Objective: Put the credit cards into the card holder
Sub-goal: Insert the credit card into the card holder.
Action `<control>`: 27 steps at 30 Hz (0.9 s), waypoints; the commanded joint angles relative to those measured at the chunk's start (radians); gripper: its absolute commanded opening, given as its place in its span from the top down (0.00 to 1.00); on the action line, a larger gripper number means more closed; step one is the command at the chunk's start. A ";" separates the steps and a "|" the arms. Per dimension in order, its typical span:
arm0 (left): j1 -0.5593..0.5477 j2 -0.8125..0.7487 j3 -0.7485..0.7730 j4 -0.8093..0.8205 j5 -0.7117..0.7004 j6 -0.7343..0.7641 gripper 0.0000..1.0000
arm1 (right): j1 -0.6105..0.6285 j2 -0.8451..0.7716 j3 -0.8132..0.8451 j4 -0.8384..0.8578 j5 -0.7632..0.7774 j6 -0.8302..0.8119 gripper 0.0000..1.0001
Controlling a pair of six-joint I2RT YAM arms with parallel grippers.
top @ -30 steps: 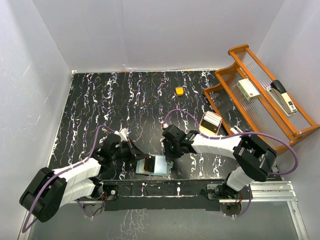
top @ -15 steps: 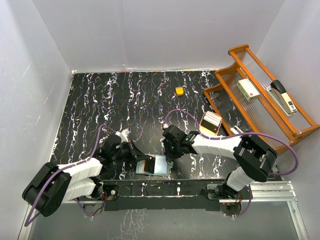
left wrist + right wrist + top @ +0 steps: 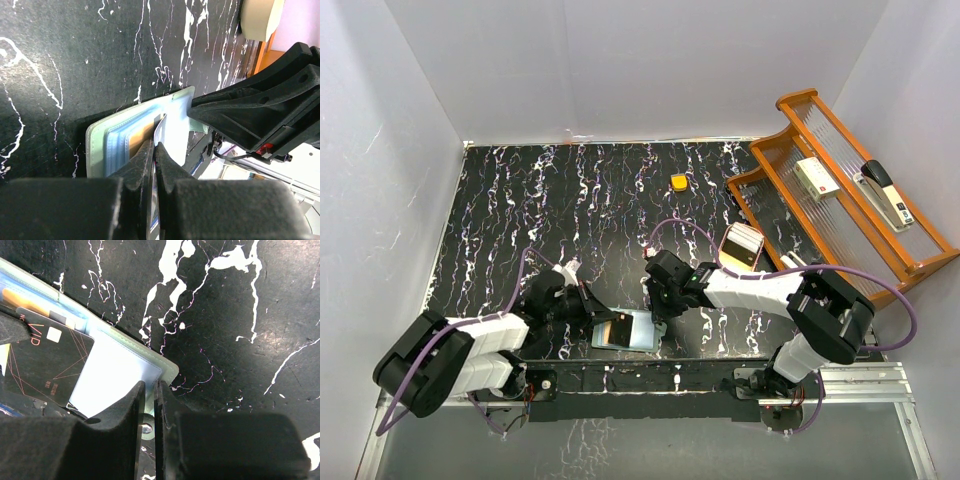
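Near edge of table [image 3: 520, 220]: left gripper [image 3: 154, 145] clamped tight on dark credit card [image 3: 47, 365] over open card holder [image 3: 120, 370]; right gripper [image 3: 149, 390] nearly closed, pinching holder's edge.

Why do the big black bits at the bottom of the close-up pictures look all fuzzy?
Left wrist view: the left hand sits right against the lens, so it blurs, while the card holder farther off looks sharper. Right wrist view: same for the right hand, yet the dark card has readable lettering. Top view: even light, nothing blurred.
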 commanded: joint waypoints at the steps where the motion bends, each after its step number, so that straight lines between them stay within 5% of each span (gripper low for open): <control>1: -0.001 0.018 0.009 0.034 -0.009 0.021 1.00 | 0.012 0.032 -0.029 0.078 0.041 -0.006 0.89; 27: -0.041 0.136 0.052 0.067 -0.094 0.008 1.00 | 0.011 0.048 0.008 0.027 0.111 0.034 0.89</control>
